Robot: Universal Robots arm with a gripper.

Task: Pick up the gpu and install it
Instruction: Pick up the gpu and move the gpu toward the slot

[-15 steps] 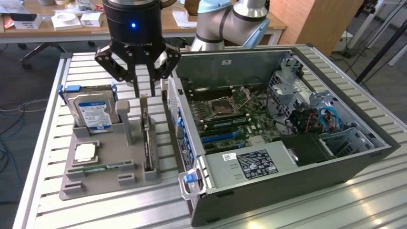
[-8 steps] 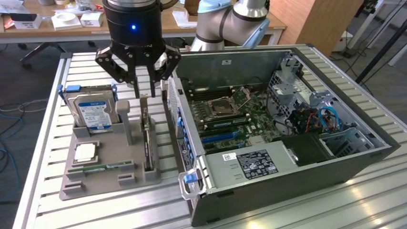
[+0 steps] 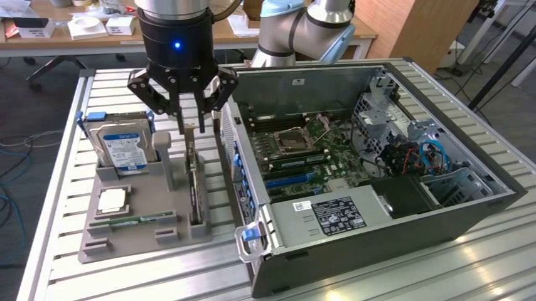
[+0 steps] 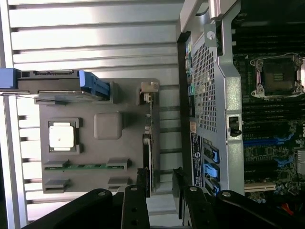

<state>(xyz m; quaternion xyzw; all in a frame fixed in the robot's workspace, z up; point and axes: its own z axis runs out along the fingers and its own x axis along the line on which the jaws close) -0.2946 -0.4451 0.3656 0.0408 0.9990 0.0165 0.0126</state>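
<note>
One end effector (image 3: 198,125), jaws partly apart, gripping nothing — hanging just over the gpu (image 3: 195,188), astride its top edge. Gpu upright on edge, slotted in grey holder (image 3: 134,241) on surface (image 3: 50,188) — between drive (image 3: 124,147) and open case (image 3: 418,238).

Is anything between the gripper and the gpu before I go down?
Nothing visible. The open gripper hangs just above the gpu, which stands on edge in the gray holder; the hard drive sits apart.
</note>
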